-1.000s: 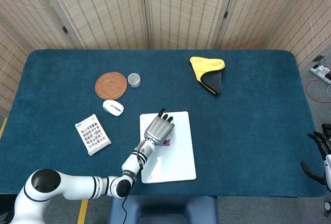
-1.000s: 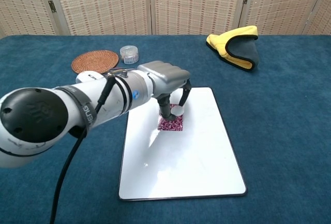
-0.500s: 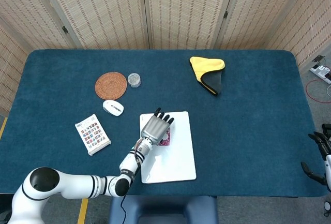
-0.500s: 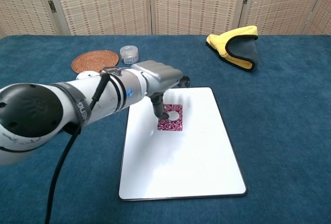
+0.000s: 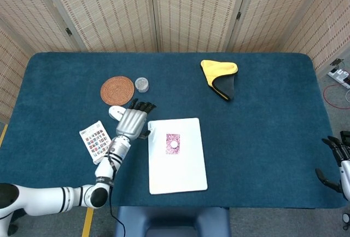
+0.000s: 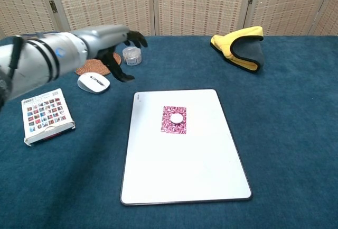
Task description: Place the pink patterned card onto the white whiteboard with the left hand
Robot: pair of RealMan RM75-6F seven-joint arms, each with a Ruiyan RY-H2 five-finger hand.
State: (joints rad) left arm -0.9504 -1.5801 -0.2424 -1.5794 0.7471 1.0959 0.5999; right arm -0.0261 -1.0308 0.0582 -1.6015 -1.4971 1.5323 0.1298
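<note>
The pink patterned card (image 5: 173,143) (image 6: 175,119), with a white disc at its middle, lies flat on the white whiteboard (image 5: 183,174) (image 6: 185,176), in its upper half. My left hand (image 5: 133,122) (image 6: 112,41) is off the board to the left, raised above the table with fingers spread and nothing in it. It hangs over the white mouse (image 5: 115,111) (image 6: 93,82). My right hand (image 5: 338,160) shows only at the head view's right edge, off the table, fingers apart and holding nothing.
A woven round coaster (image 5: 117,90) (image 6: 84,69) and a small clear jar (image 5: 141,84) (image 6: 131,55) sit at the back left. A box of picture cards (image 5: 98,142) (image 6: 45,115) lies front left. A yellow and grey cloth (image 5: 221,76) (image 6: 240,46) lies at the back right.
My left hand has let go of the white disc, lifted off the whiteboard and swung left over the mouse. The card stays on the board.
</note>
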